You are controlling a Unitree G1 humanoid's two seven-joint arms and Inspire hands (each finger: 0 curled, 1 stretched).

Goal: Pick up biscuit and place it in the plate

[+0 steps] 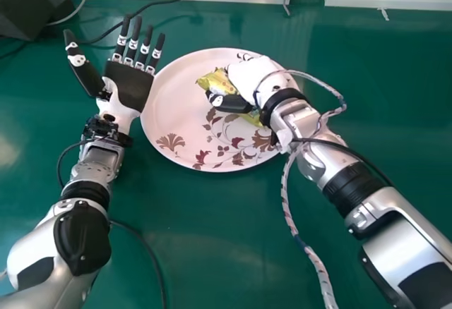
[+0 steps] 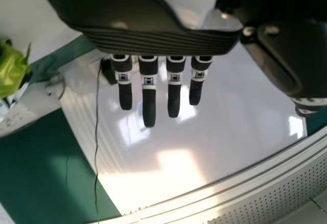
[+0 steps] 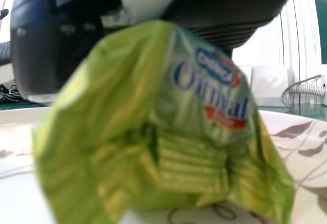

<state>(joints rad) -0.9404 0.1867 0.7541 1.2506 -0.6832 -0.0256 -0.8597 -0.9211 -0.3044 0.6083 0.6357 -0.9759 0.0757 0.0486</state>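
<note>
**Had biscuit at right hand, over plate**

Had a green table (image 1: 212, 259) spread beneath both hands. Found a round, pale plate (image 1: 166, 101) between the hands, with one rim just beside the left hand and the opposite part underneath the right hand. Made out brown and dark red flowers and leaves on it, mostly on the near side of the right hand. Saw a dark box (image 1: 20, 13) beyond the left hand and farther to the left.

Had the left hand (image 1: 128, 85) laid palm up, with fingers straight and apart, pointed away from the robot, and thumb slanted out to the side away from the plate. Had the right hand (image 1: 248, 76) above the plate, with thumb (image 1: 236, 104) stretched toward the left hand. Could not tell whether clamped on the biscuit or merely placed around it.

Saw the biscuit (image 1: 215, 82), in a crinkled yellow-green wrapper, under the right hand's thumb, poking out on both sides of it. Found it within the plate's outline, close in front of the palm in the right wrist view. Could not tell whether resting on the plate or just above. Saw a striped cable (image 1: 319, 267) trailing from the right wrist toward the table's near side.
</note>
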